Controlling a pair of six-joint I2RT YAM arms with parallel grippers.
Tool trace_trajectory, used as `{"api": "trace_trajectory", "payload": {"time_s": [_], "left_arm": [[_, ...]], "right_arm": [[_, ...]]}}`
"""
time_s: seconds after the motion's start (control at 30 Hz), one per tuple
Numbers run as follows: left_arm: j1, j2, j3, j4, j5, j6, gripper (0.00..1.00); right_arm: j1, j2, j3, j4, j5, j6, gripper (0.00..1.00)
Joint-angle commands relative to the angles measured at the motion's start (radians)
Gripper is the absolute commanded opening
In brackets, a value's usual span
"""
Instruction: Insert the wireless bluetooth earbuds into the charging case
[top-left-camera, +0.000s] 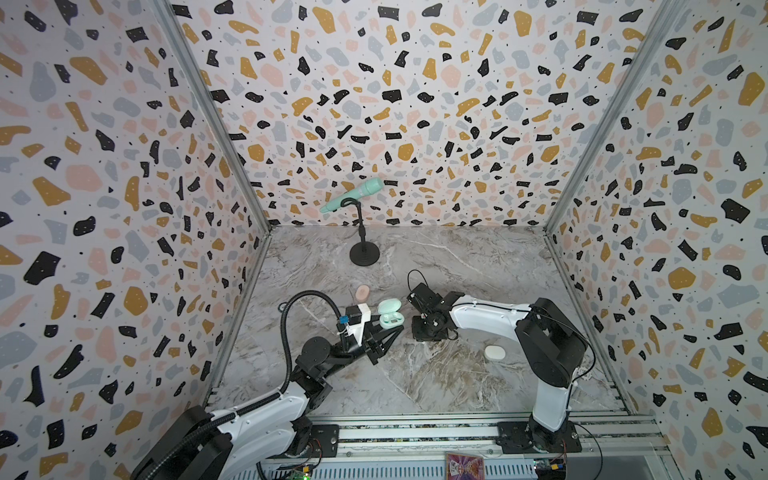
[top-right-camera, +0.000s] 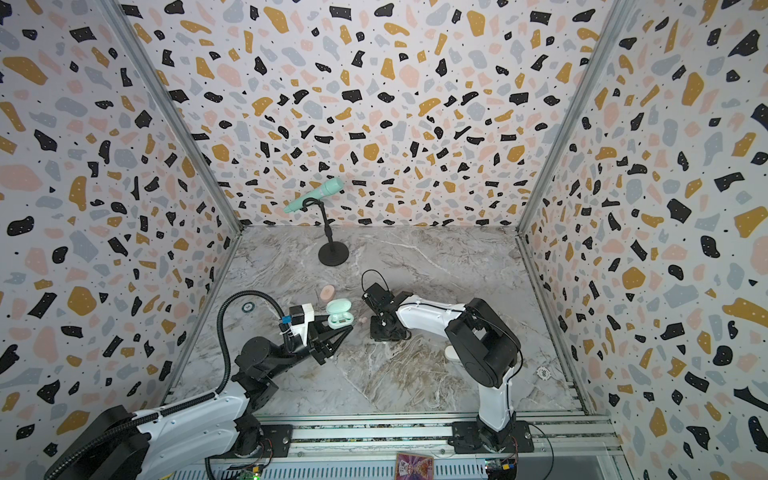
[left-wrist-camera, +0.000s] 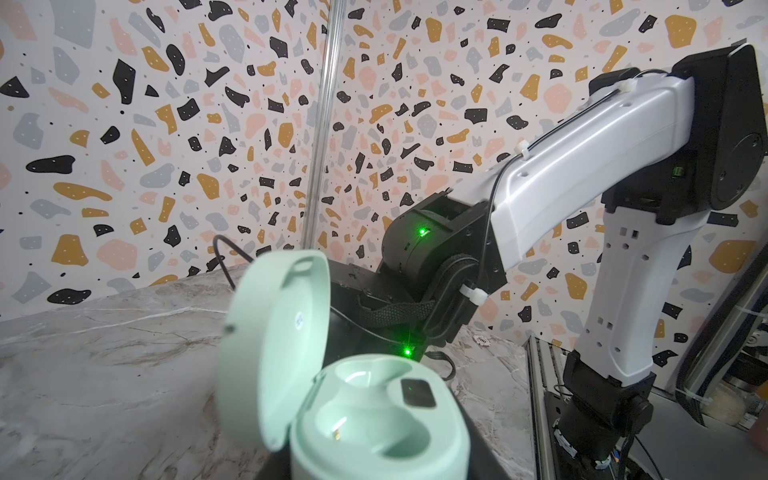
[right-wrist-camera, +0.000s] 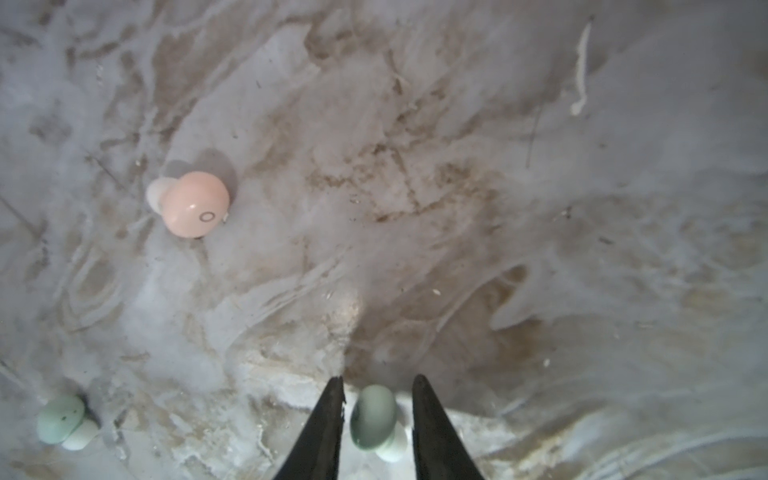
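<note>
Between the right gripper's (right-wrist-camera: 378, 377) parted jaws, neither yet touching, a mint earbud (right-wrist-camera: 372, 411) lies on the marble table (right-wrist-camera: 540, 166). Light, smooth and rounded, it may squirt out unless pinched across its broad body. The left gripper (top-left-camera: 382, 330) clamps the open mint charging case (left-wrist-camera: 365, 461), both wells empty.

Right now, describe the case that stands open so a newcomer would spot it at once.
From the microphone stand at the back of the marble table, come forward to the left gripper. The mint case sits in it, lid up; the pink case and white case are shut.
</note>
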Motion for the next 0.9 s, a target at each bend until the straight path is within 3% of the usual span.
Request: {"api": "trace_trajectory", "payload": {"time_s": [0.0, 0.53, 0.87], "left_arm": [[0.006, -0.011, -0.009, 0.050, -0.006, 0.016, 0.29], [0.008, -0.013, -0.008, 0.048, -0.006, 0.017, 0.29], [0.008, 0.005, 0.013, 0.035, 0.006, 0.023, 0.29]], "right_arm": [[0.012, 0.009, 0.020, -0.032, 0.002, 0.010, 0.29], [0.018, 0.019, 0.001, -0.087, 0.036, -0.030, 0.18], [-0.009, -0.086, -0.022, -0.052, 0.015, -0.042, 0.17]]}}
